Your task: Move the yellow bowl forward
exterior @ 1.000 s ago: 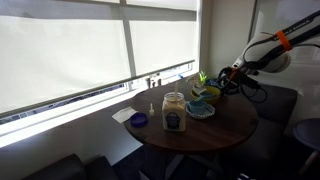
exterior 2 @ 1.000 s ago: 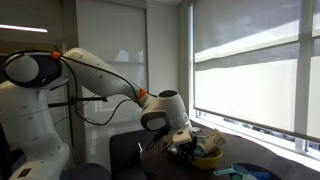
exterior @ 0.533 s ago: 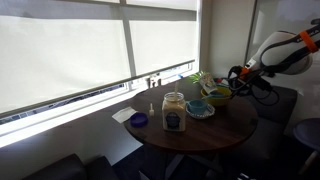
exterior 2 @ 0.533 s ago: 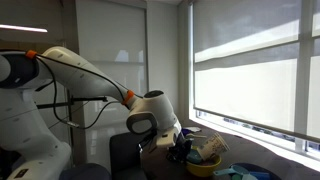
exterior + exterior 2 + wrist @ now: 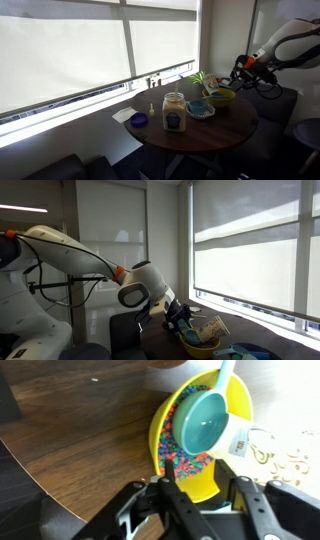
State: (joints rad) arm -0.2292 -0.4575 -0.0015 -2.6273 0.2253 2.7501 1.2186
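Observation:
The yellow bowl (image 5: 222, 97) sits near the round wooden table's edge, beside the light blue dish (image 5: 199, 108). In the wrist view the bowl (image 5: 197, 477) holds colourful sprinkles and a teal scoop (image 5: 205, 420). My gripper (image 5: 205, 488) is open and empty, its two fingers spread above the bowl's near rim. In both exterior views the gripper (image 5: 243, 70) (image 5: 186, 314) hangs a little above the bowl (image 5: 203, 345), apart from it.
On the table (image 5: 215, 130) stand a glass jar (image 5: 174, 111), a small dark blue lid (image 5: 139, 120), a white napkin (image 5: 122, 114) and a small plant (image 5: 201, 78). A white printed item (image 5: 265, 450) lies in the bowl. The table edge (image 5: 30, 465) is close.
The gripper slid the yellow bowl across the table away from the jar, then opened, let go of it and rose off it.

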